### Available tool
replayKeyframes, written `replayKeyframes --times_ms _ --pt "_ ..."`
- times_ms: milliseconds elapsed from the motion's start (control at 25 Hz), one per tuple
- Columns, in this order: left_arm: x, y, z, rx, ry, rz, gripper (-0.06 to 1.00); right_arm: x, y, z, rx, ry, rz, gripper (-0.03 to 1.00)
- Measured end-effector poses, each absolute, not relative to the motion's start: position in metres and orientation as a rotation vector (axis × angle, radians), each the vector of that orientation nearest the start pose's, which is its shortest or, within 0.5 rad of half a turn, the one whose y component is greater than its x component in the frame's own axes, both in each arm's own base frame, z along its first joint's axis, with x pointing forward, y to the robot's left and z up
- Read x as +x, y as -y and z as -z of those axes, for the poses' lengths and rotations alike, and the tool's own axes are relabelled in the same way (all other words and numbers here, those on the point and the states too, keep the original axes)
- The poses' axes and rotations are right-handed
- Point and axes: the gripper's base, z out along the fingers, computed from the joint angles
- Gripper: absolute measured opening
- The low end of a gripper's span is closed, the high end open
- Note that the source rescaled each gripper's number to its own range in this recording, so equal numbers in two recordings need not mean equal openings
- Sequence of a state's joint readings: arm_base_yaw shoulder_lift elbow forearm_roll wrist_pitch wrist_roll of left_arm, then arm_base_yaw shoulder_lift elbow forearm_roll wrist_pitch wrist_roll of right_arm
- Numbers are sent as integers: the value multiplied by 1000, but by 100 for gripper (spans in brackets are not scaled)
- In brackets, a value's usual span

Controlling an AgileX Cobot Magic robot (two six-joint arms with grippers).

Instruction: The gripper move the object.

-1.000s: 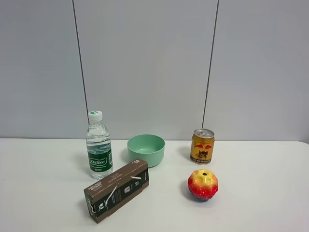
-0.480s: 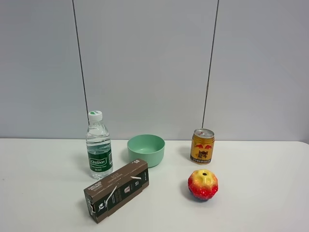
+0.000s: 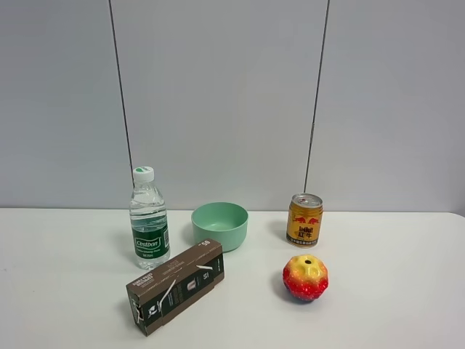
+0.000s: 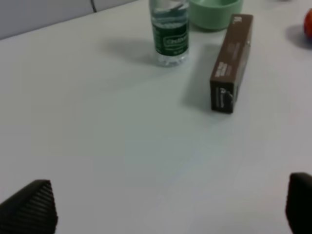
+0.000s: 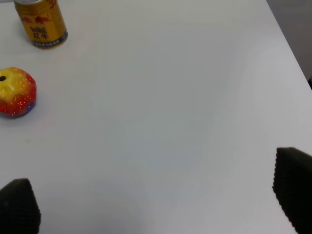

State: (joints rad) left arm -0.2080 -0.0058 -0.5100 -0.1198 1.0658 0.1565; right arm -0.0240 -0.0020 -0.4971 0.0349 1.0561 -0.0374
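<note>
The clear water bottle [image 3: 149, 218] with white cap and dark green label stands upright on the white table [image 3: 392, 291], left of the green bowl. It also shows in the left wrist view [image 4: 169, 31], far from my left gripper [image 4: 170, 209], whose black fingertips [image 4: 31, 207] stand wide apart, open and empty. My right gripper [image 5: 156, 204] is open and empty too, its fingertips [image 5: 292, 192] over bare table. Neither gripper shows in the exterior high view.
A green bowl [image 3: 219, 225] stands beside the bottle. A brown carton [image 3: 175, 285] lies in front of it, also in the left wrist view [image 4: 231, 61]. A gold can [image 3: 304, 219] and a red-yellow apple-like toy [image 3: 305, 278] stand right. The table's right edge [image 5: 287, 44] is near.
</note>
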Motion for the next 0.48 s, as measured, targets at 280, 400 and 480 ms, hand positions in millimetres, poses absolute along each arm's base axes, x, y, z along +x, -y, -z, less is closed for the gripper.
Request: replayKeyframes --times_ms 280,400,480 --pt "-7 9 -280 147 -2023 39 100 -5 -3 -277 -15 -2040 -3 100" --pt "-7 9 -280 80 -2027 -5 100 -5 -3 -277 -15 -2040 -3 100" --pt "-7 9 -280 52 -2028 -23 100 -5 -3 -277 -15 -2040 -3 100"
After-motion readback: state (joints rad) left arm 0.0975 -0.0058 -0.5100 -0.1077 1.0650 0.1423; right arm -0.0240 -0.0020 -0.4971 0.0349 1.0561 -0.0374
